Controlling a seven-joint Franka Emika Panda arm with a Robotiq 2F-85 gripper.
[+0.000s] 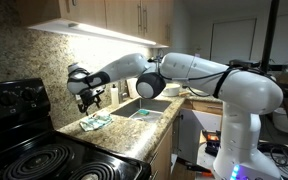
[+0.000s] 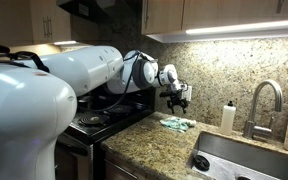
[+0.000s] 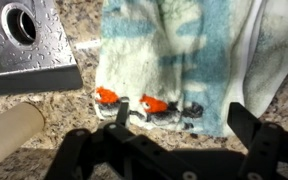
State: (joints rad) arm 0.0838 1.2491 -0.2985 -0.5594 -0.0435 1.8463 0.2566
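Cloth: a crumpled white and blue-green cloth point(image 3: 174, 50) lies flat on the speckled granite surface point(image 3: 84, 20), just beside the sink. In both exterior views it shows as a small pale heap point(image 1: 96, 122) point(image 2: 177, 124) between sink and stove.
Cloth edge: the wrist view picks out two orange marks point(image 3: 104, 95) along the near hem, right in front of the claw.
Claw: the claw point(image 3: 179, 125) hangs over the cloth, above that hem. Its dark fingers point(image 3: 246, 128) are spread wide with nothing between them. It's clear of the fabric in both exterior views point(image 1: 87, 100) point(image 2: 176, 100), pointing down.
Sink: a steel basin point(image 3: 44, 55), wet with droplets, sits beside the cloth. An exterior view shows it sunk into the surface point(image 2: 244, 160) with a curved tap point(image 2: 264, 100) behind it.
Bottle: a small white bottle point(image 2: 228, 118) stands by the tap, near the cloth but apart from it.
Cylinder: a pale, rounded thing point(image 3: 9, 135) pokes in at the wrist view's edge; I can't tell what it is.
Stove: black coil burners point(image 1: 14, 150) lie on the cloth's other side.
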